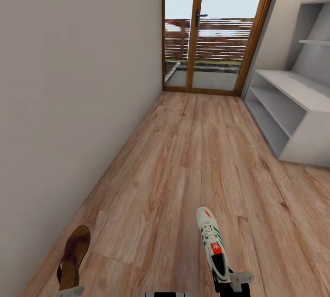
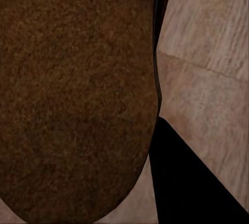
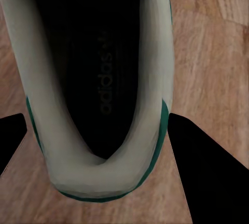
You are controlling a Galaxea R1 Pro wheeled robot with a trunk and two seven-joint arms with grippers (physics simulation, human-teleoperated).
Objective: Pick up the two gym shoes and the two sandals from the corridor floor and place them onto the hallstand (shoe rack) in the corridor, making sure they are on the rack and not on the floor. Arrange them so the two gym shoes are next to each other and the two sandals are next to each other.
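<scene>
Over open corridor floor (image 1: 183,159), sandal (image 1: 73,255), gym shoe (image 1: 213,246)

This is a narrow corridor of a home, rendered in simulation. Light brown wood-plank flooring (image 1: 192,159) runs between a plain pale wall (image 1: 68,81) on the left and a pale grey hallstand with open low shelves and floating shelves above (image 1: 293,104) on the right. At the far end a wooden-framed glazed door with a dark handle (image 1: 201,31) opens onto a terrace with a slatted wooden fence (image 1: 215,40).
</scene>
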